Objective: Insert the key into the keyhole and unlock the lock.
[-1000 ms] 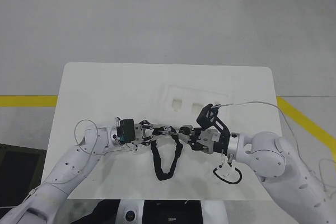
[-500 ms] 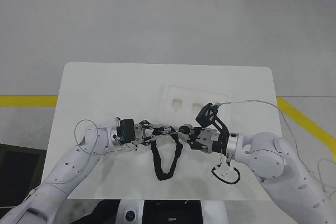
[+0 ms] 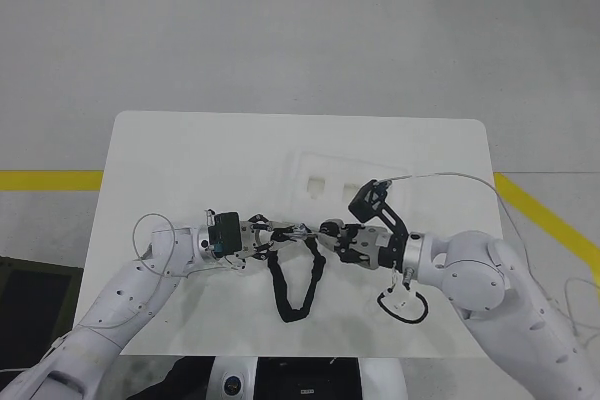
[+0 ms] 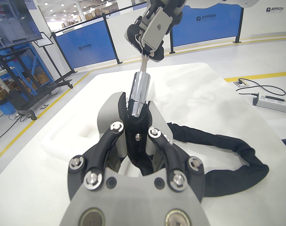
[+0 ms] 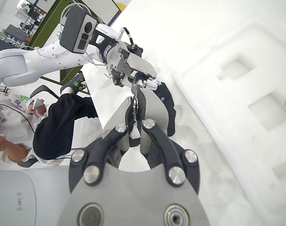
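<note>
**Q:** What does each tool hold?

**A:** Right tool (image 5: 138, 102): fingers closed together on the head of the key (image 4: 144, 63), with the blade pointing toward the other arm. Left tool (image 4: 136, 105): clamped on the lock cylinder (image 4: 140, 84) at its black-sleeved lower part. The chrome end stands free beyond the fingertips.

**Q:** How do key and lock stand to one another?

**A:** Both are held above the desk (image 4: 192, 83), between the two arms, over the side nearer the robot. The blade lies roughly in line with the cylinder, and its tip meets the chrome end face. The keyhole itself is hidden behind the blade. Most of the blade shows between the right tool and the cylinder. The black cable (image 4: 227, 147) runs from the cylinder in a loop whose bend appears to rest on the desk. A white foam tray (image 3: 340, 180) with square pockets lies farther back on the desk, apart from the lock.

**Q:** How far along is the task?

**A:** As judged, both grasps are made and the key is lined up, with its tip at or just inside the keyhole. The depth cannot be told. What remains is to seat the blade fully, turn the key, and free the cable end. Nothing shows the lock opened.
</note>
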Robot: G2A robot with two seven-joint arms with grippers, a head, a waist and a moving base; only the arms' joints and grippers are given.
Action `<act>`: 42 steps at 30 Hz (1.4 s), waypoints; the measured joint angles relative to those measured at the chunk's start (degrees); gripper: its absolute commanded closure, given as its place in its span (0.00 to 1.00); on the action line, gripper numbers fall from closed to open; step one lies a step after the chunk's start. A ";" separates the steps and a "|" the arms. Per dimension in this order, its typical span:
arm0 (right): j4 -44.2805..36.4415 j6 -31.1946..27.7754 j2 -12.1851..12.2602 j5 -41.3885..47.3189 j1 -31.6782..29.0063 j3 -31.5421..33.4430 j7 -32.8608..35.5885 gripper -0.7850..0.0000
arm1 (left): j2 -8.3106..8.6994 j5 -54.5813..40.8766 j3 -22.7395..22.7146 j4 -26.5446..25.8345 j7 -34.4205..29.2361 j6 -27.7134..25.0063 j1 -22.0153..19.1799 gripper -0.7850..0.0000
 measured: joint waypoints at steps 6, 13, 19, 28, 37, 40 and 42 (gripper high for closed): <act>1.96 0.27 -0.35 1.05 1.86 -0.73 1.14 1.00 | 0.00 0.00 0.00 0.00 0.00 0.00 0.00 1.00; 4.60 -0.34 -0.97 3.21 4.37 -2.49 2.17 1.00 | 0.00 0.00 0.00 0.00 0.00 0.00 0.00 1.00; 6.84 -1.57 -1.53 4.72 5.91 -4.26 2.36 1.00 | 0.00 0.00 0.00 0.00 0.00 0.00 0.00 1.00; 8.90 -1.74 -2.24 5.18 7.71 -6.13 2.24 0.75 | 0.00 0.00 0.00 0.00 0.00 0.00 0.00 1.00; 8.95 -2.92 -2.42 5.25 7.72 -6.09 2.12 0.09 | 0.00 0.00 0.00 0.00 0.00 0.00 0.00 1.00; 8.81 -3.57 -2.41 5.19 7.61 -5.76 1.95 0.06 | 0.00 0.00 0.00 0.00 0.00 0.00 0.00 1.00; 8.42 -3.81 -2.32 5.13 7.35 -5.23 1.94 0.07 | 0.00 0.00 0.00 0.00 0.00 0.00 0.00 1.00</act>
